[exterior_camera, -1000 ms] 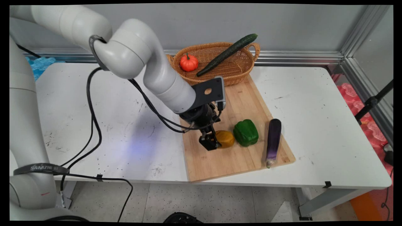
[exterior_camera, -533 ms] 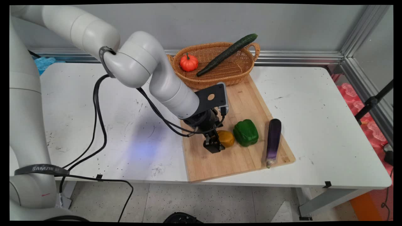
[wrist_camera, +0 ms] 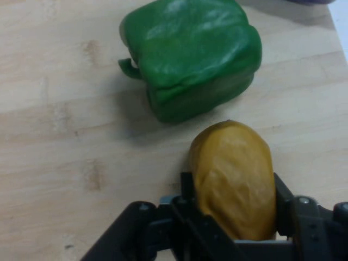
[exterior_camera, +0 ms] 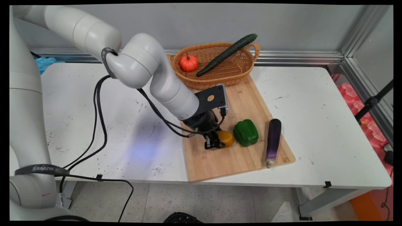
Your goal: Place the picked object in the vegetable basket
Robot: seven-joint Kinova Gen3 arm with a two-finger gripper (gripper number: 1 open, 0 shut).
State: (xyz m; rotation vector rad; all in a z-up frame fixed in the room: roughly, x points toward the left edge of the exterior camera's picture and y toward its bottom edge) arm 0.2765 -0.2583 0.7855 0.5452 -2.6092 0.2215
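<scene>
Hand view shows the gripper with its fingers pinching a yellow-brown potato from both sides; one finger presses its left flank, the other its right, and the potato fills the gap between them. The potato lies on a wooden cutting board. Just beyond it on the board sits a green bell pepper, lying on its side with its short stem pointing left in this view; a narrow strip of board separates pepper and potato.

From the main view, the gripper comes down steeply onto the left part of the cutting board, its fingers closed around the potato. The green bell pepper lies just right of the potato, close but not touching it. Farther right, near the board's right edge, a purple eggplant lies lengthwise, with its stem end toward the near edge. The board rests on the white counter. At the board's far end stands a wicker basket holding a small orange pumpkin and a long cucumber, which leans across the basket with its upper end over the far right rim.
</scene>
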